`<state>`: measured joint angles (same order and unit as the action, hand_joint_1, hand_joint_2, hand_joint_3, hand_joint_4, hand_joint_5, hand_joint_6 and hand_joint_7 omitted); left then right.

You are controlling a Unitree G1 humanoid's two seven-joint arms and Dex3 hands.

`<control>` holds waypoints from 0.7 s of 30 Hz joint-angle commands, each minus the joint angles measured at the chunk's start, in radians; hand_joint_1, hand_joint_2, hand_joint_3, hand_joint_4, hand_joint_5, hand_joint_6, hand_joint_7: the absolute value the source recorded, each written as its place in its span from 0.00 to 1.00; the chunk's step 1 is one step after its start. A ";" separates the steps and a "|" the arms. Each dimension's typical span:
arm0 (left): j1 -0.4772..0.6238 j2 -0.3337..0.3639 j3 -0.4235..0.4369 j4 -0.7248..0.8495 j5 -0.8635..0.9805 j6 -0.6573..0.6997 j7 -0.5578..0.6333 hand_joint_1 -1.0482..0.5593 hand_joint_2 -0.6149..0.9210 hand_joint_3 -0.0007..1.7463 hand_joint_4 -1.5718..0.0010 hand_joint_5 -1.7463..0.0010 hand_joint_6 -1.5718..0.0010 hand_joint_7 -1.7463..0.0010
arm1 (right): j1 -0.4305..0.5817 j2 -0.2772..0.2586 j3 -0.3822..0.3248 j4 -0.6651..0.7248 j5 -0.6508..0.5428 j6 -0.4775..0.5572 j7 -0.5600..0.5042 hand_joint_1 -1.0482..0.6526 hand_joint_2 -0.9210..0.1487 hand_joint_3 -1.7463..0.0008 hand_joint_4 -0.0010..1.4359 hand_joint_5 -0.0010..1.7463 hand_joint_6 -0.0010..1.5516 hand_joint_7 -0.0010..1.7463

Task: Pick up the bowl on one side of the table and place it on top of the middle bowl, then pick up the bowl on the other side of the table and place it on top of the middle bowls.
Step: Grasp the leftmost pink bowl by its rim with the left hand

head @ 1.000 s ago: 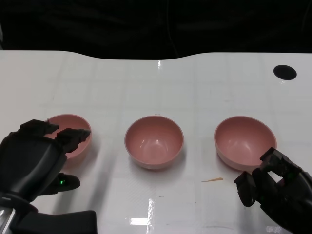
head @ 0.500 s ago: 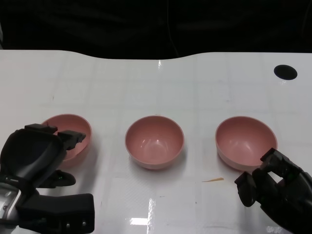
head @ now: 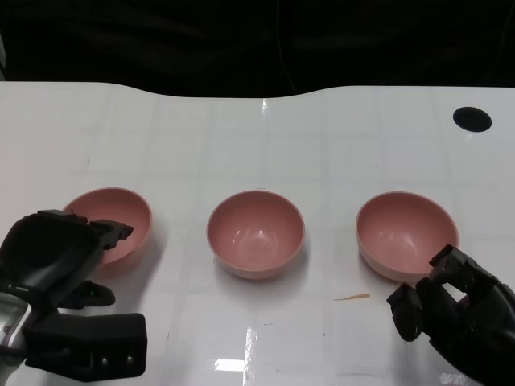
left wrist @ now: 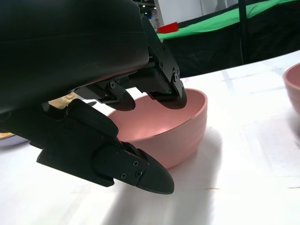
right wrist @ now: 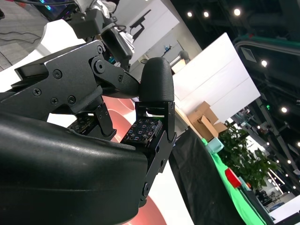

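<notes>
- Fig.: three pink bowls in a row on the white table (head: pixel 265 137), none stacked; task judged at its 1st step.
- L hand (head: pixel 50 256): at near rim of left bowl (head: pixel 113 217). Wrist view shows upper fingers (left wrist: pixel 165 86) over the rim, thumb (left wrist: pixel 136 169) low outside the wall. Not clamped; fingers apart, holding nothing. Rim contact: cannot tell.
- Middle bowl (head: pixel 256 233): upright, well apart from both neighbours; this is the drop target.
- R hand (head: pixel 451 310): just beside near edge of right bowl (head: pixel 406 233), fingers curled in, nothing in them.
- Step in hand (judged): grasp left bowl w/ L hand.
- How to do well: set fingers inside the rim and thumb against the outer wall before closing; pinch the wall, not the lip.
- Close gently: the light bowl may skid or tip on the glossy table.
- Lift straight up, keep level, clear middle bowl's rim before lowering; centre, then release so it nests.
- Keep R hand parked, off its bowl, till the 1st stack is done.
</notes>
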<state>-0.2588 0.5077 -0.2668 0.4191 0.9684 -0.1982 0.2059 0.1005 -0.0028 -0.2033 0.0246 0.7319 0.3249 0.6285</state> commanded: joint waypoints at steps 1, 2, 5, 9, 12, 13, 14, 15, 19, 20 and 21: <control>-0.036 0.023 -0.019 0.056 -0.025 -0.018 0.031 0.22 0.98 0.00 0.59 0.99 0.57 0.99 | -0.001 -0.017 -0.014 0.002 0.005 0.004 -0.003 0.55 0.26 0.49 0.54 0.97 0.59 0.62; -0.041 0.024 -0.024 0.065 -0.029 -0.022 0.037 0.22 0.98 0.00 0.59 0.99 0.57 0.99 | 0.000 -0.016 -0.015 0.002 0.006 0.004 -0.004 0.55 0.26 0.49 0.54 0.98 0.59 0.63; -0.064 0.024 -0.047 0.109 -0.032 -0.037 0.054 0.23 0.98 0.00 0.58 0.99 0.56 0.99 | -0.002 -0.016 -0.016 0.006 0.009 0.005 0.001 0.55 0.25 0.49 0.54 0.98 0.59 0.63; -0.090 0.025 -0.082 0.163 -0.027 -0.053 0.088 0.24 0.98 0.00 0.57 0.99 0.54 0.99 | -0.001 -0.020 -0.015 0.010 0.006 0.000 0.009 0.55 0.25 0.49 0.55 0.97 0.59 0.63; -0.098 0.028 -0.096 0.178 -0.033 -0.056 0.101 0.24 0.98 0.00 0.56 0.99 0.53 0.99 | 0.000 -0.021 -0.015 0.010 0.005 0.000 0.009 0.55 0.25 0.48 0.55 0.97 0.58 0.64; -0.100 0.029 -0.099 0.181 -0.035 -0.056 0.104 0.24 0.98 0.00 0.56 0.99 0.53 0.99 | 0.000 -0.021 -0.015 0.010 0.005 0.000 0.009 0.55 0.25 0.48 0.55 0.97 0.58 0.64; -0.107 0.025 -0.108 0.195 -0.030 -0.053 0.109 0.24 0.98 0.00 0.56 0.99 0.53 0.99 | 0.003 -0.020 -0.015 0.008 0.007 0.003 0.008 0.55 0.25 0.48 0.55 0.97 0.58 0.64; -0.113 0.022 -0.115 0.209 -0.029 -0.053 0.111 0.26 0.99 0.01 0.55 0.99 0.51 0.99 | 0.005 -0.020 -0.015 0.006 0.008 0.004 0.007 0.54 0.25 0.48 0.55 0.97 0.58 0.64; -0.138 0.017 -0.136 0.251 -0.040 -0.065 0.114 0.31 1.00 0.02 0.53 0.98 0.49 0.99 | 0.002 -0.023 -0.015 0.015 0.018 0.008 0.026 0.54 0.23 0.50 0.53 0.98 0.58 0.62; -0.144 0.016 -0.141 0.261 -0.041 -0.067 0.119 0.31 1.00 0.01 0.52 0.98 0.49 0.99 | 0.000 -0.023 -0.015 0.019 0.018 0.006 0.029 0.54 0.22 0.51 0.53 0.98 0.58 0.62; -0.151 0.015 -0.145 0.274 -0.043 -0.072 0.122 0.32 1.00 0.01 0.52 0.98 0.48 0.99 | 0.001 -0.023 -0.015 0.016 0.014 0.007 0.020 0.54 0.21 0.52 0.53 0.98 0.59 0.61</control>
<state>-0.3922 0.5096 -0.4054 0.6713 0.9358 -0.2643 0.3118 0.0996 -0.0077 -0.2068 0.0336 0.7408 0.3275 0.6467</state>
